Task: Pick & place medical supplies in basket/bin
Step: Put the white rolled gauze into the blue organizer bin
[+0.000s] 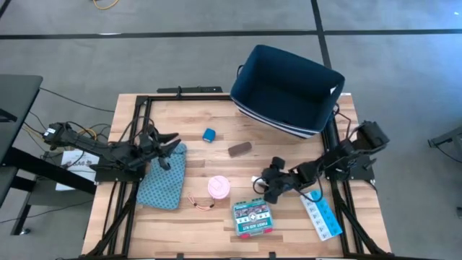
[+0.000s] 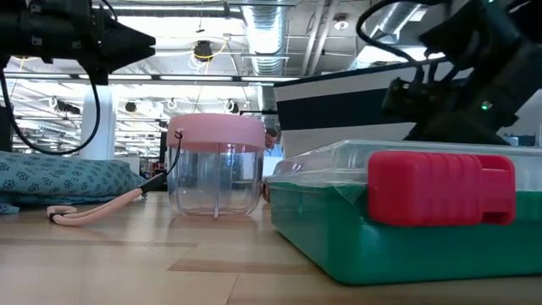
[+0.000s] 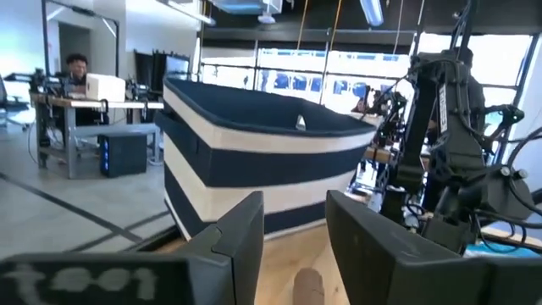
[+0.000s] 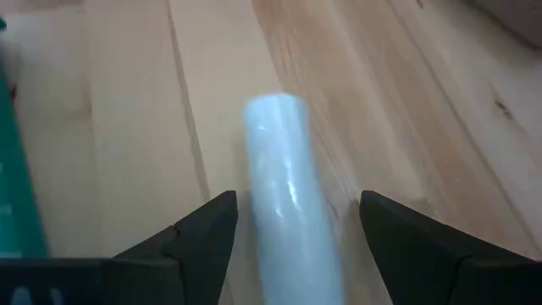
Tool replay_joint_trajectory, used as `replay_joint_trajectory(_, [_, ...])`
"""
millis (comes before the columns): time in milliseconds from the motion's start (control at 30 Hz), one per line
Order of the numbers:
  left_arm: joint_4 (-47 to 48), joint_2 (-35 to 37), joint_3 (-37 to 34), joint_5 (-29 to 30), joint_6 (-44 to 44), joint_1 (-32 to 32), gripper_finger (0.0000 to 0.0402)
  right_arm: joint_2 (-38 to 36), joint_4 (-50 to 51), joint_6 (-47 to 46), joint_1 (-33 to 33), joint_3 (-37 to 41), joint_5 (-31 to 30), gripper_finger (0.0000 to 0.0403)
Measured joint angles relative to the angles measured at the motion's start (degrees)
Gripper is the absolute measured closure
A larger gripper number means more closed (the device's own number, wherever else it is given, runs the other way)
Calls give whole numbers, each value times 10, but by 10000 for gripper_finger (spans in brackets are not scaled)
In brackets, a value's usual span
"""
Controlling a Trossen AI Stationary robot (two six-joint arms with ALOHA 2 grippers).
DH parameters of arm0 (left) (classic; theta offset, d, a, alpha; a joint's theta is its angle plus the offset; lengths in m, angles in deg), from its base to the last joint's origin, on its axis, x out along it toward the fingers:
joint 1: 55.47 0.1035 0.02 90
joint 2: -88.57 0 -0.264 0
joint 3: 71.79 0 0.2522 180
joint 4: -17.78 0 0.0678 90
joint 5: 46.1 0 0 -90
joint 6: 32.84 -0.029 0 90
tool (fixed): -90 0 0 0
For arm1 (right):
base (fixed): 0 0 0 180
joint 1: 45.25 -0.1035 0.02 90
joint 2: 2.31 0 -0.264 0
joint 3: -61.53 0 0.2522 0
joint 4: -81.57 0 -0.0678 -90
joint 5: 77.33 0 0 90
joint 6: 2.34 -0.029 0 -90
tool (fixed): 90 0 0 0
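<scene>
In the right wrist view a white tube (image 4: 284, 186) lies on its side on the wood. My right gripper (image 4: 296, 202) is open, one finger on either side of the tube with a gap to each. From above, that gripper (image 1: 264, 185) sits just beyond the green printed box (image 1: 253, 217). The pink-lidded clear jar, brown bar (image 1: 240, 149), small blue roll (image 1: 209, 134) and light-blue pill organizer (image 1: 322, 215) rest on the table. The navy bin (image 1: 289, 90) stands at the far right. My left gripper (image 1: 175, 142) hangs open above the teal pouch (image 1: 162, 179).
A thin pinkish cord (image 1: 202, 204) lies between the pouch and the pink-lidded jar. The black frame rails (image 1: 137, 123) run along the table's left, far and right sides. In the low view the green box (image 2: 398, 229) fills the near right. Bare wood (image 1: 216, 162) shows mid-table.
</scene>
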Motion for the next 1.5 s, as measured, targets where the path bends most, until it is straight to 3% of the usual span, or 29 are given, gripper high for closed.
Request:
replay_joint_trajectory(133, [-4,0,0,1,-4,0,285,7,-9,20,3,-1,42,199])
replay_joint_trajectory(333, [-4,0,0,2,-4,0,295,-43,-18,69,3,6,73,317])
replay_joint_trajectory(433, [-4,0,0,2,-4,0,300,-92,-58,69,10,3,53,365])
replay_joint_trajectory(600, [-4,0,0,2,1,0,304,-204,-53,125,15,-18,-20,369])
replay_joint_trajectory(733, [-6,0,0,14,29,0,304,-320,42,193,-3,-59,-128,351])
replay_joint_trajectory(867, [-12,0,0,19,40,0,304,-433,174,264,-13,-107,-316,346])
replay_joint_trajectory(967, [-30,0,0,21,40,0,304,-505,213,324,11,-118,-429,354])
replay_joint_trajectory(1033, [-42,0,0,25,38,0,304,-548,212,356,50,-119,-458,357])
replay_joint_trajectory(1133, [-65,0,0,38,37,0,304,-595,216,358,132,-119,-444,355])
replay_joint_trajectory(1267, [-88,0,0,49,41,0,304,-614,248,341,247,-119,-326,334])
replay_joint_trajectory(1500, [-139,0,0,51,34,0,304,-539,302,307,438,-119,-197,283])
